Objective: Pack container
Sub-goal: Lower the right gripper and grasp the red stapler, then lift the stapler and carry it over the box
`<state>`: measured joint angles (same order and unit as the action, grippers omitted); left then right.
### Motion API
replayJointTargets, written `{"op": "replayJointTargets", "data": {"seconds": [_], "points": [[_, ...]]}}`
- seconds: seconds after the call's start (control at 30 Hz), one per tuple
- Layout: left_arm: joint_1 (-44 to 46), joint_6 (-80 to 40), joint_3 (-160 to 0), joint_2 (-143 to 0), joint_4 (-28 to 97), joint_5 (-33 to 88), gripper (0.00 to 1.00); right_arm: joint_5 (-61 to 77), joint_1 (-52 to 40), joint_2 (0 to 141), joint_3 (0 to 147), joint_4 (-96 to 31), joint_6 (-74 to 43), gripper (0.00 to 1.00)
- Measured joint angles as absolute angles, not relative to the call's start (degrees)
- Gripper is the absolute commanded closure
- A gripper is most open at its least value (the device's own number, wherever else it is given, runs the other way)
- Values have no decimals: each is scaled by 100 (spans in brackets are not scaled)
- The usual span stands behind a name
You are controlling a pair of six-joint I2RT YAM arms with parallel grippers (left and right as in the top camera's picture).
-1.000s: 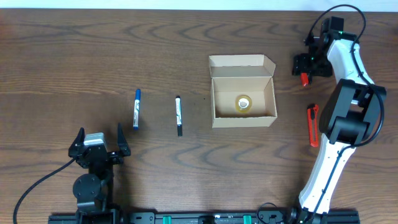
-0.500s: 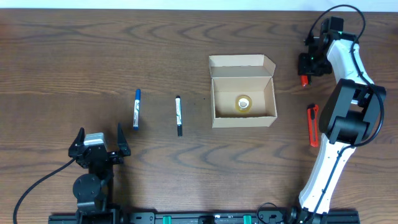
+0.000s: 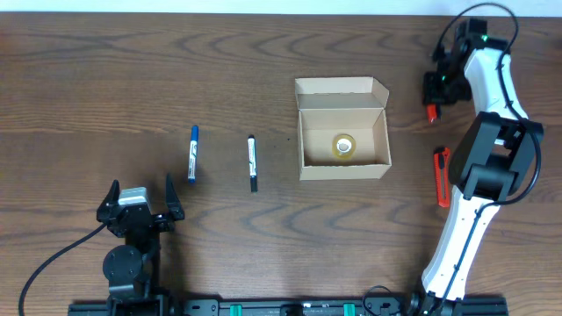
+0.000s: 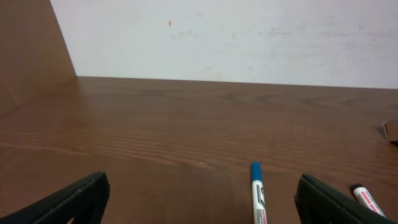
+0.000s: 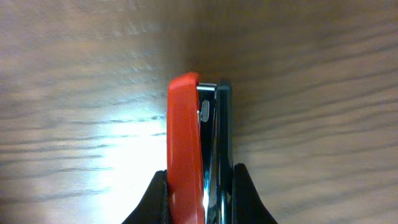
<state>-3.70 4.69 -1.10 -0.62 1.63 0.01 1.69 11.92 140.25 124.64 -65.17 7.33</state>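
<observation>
The container (image 3: 344,172), an open tan cardboard box with its lid flap folded back, stands right of centre with a roll of tape (image 3: 343,146) inside. My right gripper (image 3: 436,88) hangs to the box's upper right, shut on a small red stapler (image 3: 430,112). The right wrist view shows the stapler (image 5: 186,137), red top and chrome body, clamped between the fingers of my right gripper (image 5: 199,180) above the wood. My left gripper (image 3: 140,206) rests open at the front left; in its wrist view my left gripper (image 4: 199,205) holds nothing.
A blue marker (image 3: 192,153) and a black marker (image 3: 253,162) lie left of the box; the blue marker (image 4: 257,198) shows between the left fingers' span. A red box cutter lies on the table right of the box, beside the right arm.
The right jaws have closed on the red stapler. The right gripper has shifted slightly up with it. The left arm is unmoved.
</observation>
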Motion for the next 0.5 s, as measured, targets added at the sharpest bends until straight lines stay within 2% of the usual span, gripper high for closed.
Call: {"op": "replayJointTargets", "data": {"seconds": [0.33, 0.5], "points": [[-370, 469, -110, -62, 163, -1, 5, 692, 1175, 14029, 16062, -8241, 731, 99], [-370, 469, -110, -62, 163, -1, 5, 1219, 1131, 14007, 17194, -9286, 733, 99]]}}
